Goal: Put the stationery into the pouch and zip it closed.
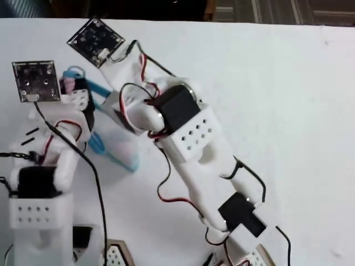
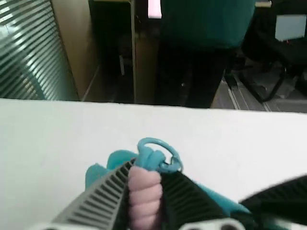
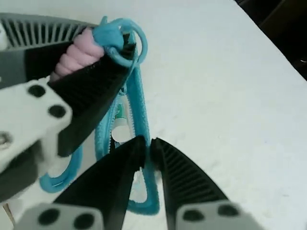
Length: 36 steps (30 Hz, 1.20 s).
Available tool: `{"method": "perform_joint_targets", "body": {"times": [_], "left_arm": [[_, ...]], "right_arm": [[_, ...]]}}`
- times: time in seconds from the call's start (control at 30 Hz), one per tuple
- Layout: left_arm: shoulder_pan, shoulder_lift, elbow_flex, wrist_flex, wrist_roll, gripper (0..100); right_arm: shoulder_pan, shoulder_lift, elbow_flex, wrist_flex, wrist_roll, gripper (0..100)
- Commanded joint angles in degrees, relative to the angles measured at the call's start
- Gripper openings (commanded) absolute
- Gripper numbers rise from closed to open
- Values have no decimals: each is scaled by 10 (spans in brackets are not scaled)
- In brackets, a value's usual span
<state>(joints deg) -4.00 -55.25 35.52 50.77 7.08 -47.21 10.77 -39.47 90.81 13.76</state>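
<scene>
1. Right gripper (image 3: 147,146): the black fingers are nearly together, and a teal edge of the pouch (image 3: 136,96) is pinched between their tips.
2. Left gripper (image 2: 146,167): the ribbed fingers are clamped on a pink charm (image 2: 143,201). A teal ring (image 2: 152,141) stands just beyond the fingertips, joined to the charm.
3. The same grip in the right wrist view: the left gripper (image 3: 108,40) holds the charm (image 3: 76,55) at the end of the pouch farther from the right gripper.
4. Pouch, right wrist view: it runs from one gripper to the other. Its mouth gapes between them, and a green-and-white item (image 3: 120,122) shows inside; what it is cannot be told.
5. Pouch, high view: the pouch (image 1: 119,149) lies on the white table (image 1: 266,83), left of centre, between the two arms and partly hidden under their wrists.
6. Charm, high view: the charm (image 1: 69,83) sits at the tip of the left arm, near the table's far edge.
7. Pouch, left wrist view: teal fabric of the pouch (image 2: 103,170) shows beside and beneath the fingers.
</scene>
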Motion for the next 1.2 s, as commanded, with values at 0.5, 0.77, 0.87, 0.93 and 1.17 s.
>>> {"method": "perform_joint_targets", "body": {"times": [0.5,0.77,0.87,0.93,1.17], "left_arm": [[-64,-8,-291,413,84,362],[-206,-9,-467,492,181,361],[-223,-5,-516,491,218,361],[-231,0,-520,484,251,361],[-251,148,-476,430,300,321]], "right_arm": [[-12,28,9,7,1,20],[-12,28,8,7,1,20],[-11,28,9,7,1,20],[-5,28,9,7,1,20],[7,28,8,4,1,20]]}}
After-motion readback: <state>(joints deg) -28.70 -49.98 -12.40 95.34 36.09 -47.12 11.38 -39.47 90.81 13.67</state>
